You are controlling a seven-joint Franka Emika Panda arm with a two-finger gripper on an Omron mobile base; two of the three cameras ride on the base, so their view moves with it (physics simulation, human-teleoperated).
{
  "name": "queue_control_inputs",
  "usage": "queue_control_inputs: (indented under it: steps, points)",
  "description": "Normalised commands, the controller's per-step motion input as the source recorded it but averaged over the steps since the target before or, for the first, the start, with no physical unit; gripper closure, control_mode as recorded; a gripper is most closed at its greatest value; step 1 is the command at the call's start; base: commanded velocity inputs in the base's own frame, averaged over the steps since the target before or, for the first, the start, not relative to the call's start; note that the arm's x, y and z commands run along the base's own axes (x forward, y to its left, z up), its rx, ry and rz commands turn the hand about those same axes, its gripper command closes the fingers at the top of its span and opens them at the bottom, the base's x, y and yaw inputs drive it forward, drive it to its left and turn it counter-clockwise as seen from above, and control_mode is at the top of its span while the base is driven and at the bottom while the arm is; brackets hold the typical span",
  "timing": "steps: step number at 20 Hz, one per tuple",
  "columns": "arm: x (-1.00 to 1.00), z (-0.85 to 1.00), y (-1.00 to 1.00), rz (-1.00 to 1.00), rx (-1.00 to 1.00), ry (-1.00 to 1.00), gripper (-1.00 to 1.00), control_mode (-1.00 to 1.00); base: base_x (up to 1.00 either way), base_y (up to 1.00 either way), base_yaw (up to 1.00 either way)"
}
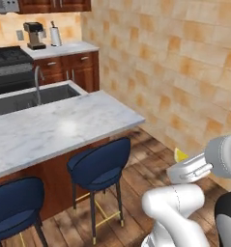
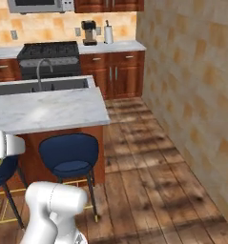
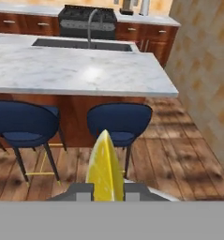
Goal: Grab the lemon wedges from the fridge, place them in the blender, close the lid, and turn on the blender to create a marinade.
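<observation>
Above the wooden floor point(image 3: 188, 154) beside the marble island point(image 3: 76, 70), a lemon wedge point(image 3: 104, 168) stands pinched in the gripper point(image 3: 106, 190), its long axis running straight out from the narrowly closed fingers point(image 3: 83, 190), pointed tip toward a blue stool point(image 3: 120, 119).

Lemon wedge point(image 3: 105, 168) — upright, yellow, clamped

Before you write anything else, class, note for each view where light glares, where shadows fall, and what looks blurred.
Left base view: a soft bright patch on the marble island counter; the gripper is soft-edged. Right base view: banded shadows cross the wooden floor. Hand view: glare on the counter, and the lemon wedge between the fingers looms large and slightly blurred.
</observation>
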Motion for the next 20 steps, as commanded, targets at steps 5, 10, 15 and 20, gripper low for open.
queue_control_inputs:
  steps: [5,10,15,20]
  points:
    - [0.00,0.00,0.00,0.00,0.00,0.00,1.00,1.00,0.28,-1.00,0.13]
    - [0.00,0.00,0.00,0.00,0.00,0.00,1.00,1.00,0.42,-1.00,0.27]
    - [0.00,0.00,0.00,0.00,0.00,0.00,1.00,1.00,0.66,-0.95,0.33]
    - [0.00,0.00,0.00,0.00,0.00,0.00,1.00,1.00,0.95,-0.75,0.40]
